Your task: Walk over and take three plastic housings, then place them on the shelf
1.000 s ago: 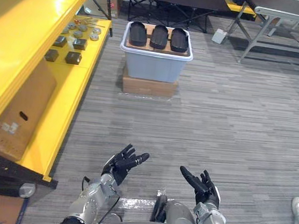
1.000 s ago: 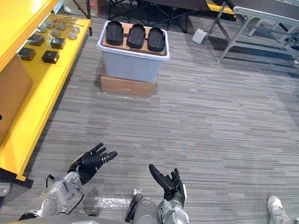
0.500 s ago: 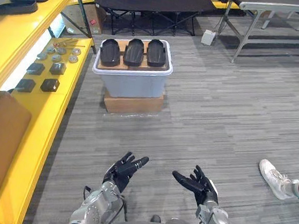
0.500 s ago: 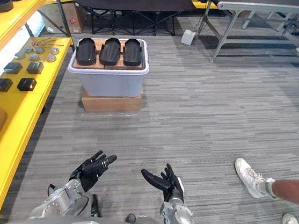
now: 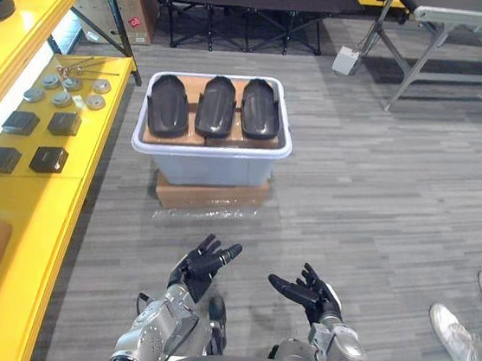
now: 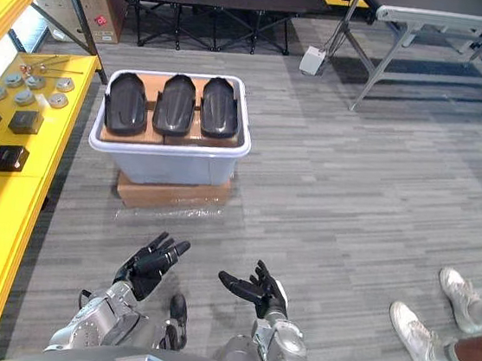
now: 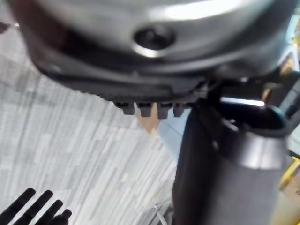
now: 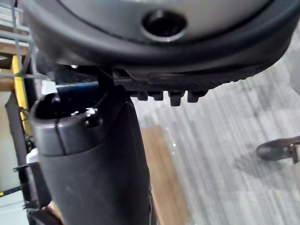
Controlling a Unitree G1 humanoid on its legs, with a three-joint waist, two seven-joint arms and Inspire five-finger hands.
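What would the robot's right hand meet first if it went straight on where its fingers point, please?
Likely the floor: the right hand points forward and down towards it, though depth is unclear.

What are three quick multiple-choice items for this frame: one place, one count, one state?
1. Where do the housings lie?
A on the floor; B on top of the white bin; C on the yellow rack
2. How many are on it?
A one; B five; C three
3. How are the left robot hand and right robot hand?
A open, empty; B shut on a housing; C pressing the lid

Answers: B, they rest in a row across the bin's top; C, three lie side by side; A, fingers spread, holding nothing.
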